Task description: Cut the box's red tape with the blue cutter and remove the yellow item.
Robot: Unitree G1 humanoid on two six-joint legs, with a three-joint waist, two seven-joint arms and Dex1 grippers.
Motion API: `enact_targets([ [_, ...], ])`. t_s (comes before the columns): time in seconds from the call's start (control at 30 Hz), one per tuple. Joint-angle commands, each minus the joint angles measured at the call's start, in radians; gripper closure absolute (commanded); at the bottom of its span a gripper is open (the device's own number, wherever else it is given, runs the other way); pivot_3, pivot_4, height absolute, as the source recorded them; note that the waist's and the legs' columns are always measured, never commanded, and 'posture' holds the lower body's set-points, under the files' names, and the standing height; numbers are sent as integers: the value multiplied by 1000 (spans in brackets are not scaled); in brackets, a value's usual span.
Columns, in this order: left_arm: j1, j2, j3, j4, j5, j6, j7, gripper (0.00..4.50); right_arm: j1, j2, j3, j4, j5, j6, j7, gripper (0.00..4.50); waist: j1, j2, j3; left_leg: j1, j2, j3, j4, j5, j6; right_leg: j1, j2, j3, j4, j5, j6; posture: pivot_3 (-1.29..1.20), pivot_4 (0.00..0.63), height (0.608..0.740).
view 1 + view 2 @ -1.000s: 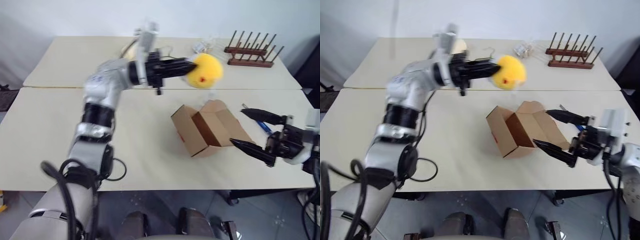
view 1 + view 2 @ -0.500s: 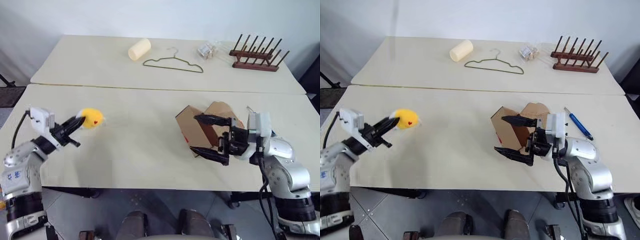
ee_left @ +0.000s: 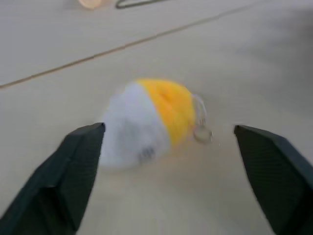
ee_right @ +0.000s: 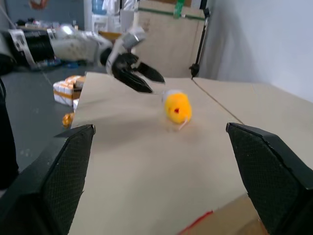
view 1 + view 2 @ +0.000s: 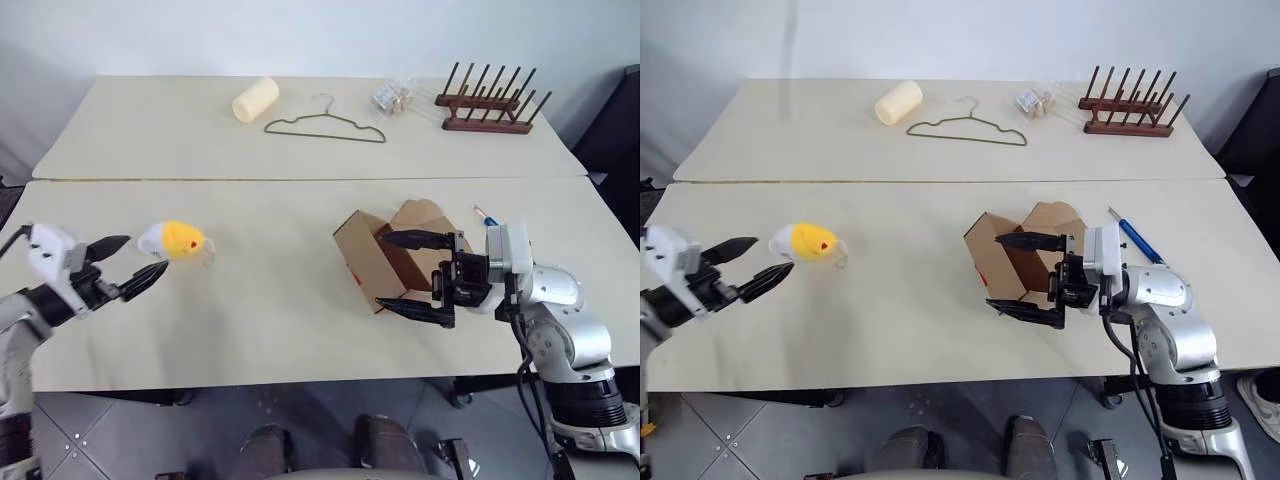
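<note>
Yellow item (image 5: 176, 240) lies free on near desk (image 5: 260, 310), robot's left side, white end toward left pincer (image 5: 128, 263); pincer spread wide, item just beyond fingertips, not gripped. Box (image 5: 395, 255) sits right of centre, flaps open. Right pincer (image 5: 413, 272) spread, one finger over box opening, other along its near edge. Blue cutter (image 5: 1134, 240) rests on desk just behind right arm. Red tape not made out.

Two cream tables (image 5: 300, 190) abutting (seam visible), white wall (image 5: 300, 35), grey floor (image 5: 300, 420).
</note>
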Motion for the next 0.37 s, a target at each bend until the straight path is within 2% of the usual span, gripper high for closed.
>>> enact_targets([
  [0.03,145,20,140,-119,-8,-35,-34,11,-4,-41,-59,40,0,-37,36,0,-1,0,0,0,1,0,-1,0,0,0,-1,0,0,0,0,0,150,740],
  [0.17,325,-45,230,-257,-23,-65,-43,11,14,-68,-69,84,-17,-77,92,0,1,1,0,1,1,1,-3,0,1,0,-2,1,-2,0,0,0,150,740],
  [0.37,424,-160,240,-324,-22,-114,10,11,106,-72,-66,96,-58,-177,156,0,13,1,0,1,1,0,-3,0,1,2,-2,1,-5,0,0,0,150,740],
])
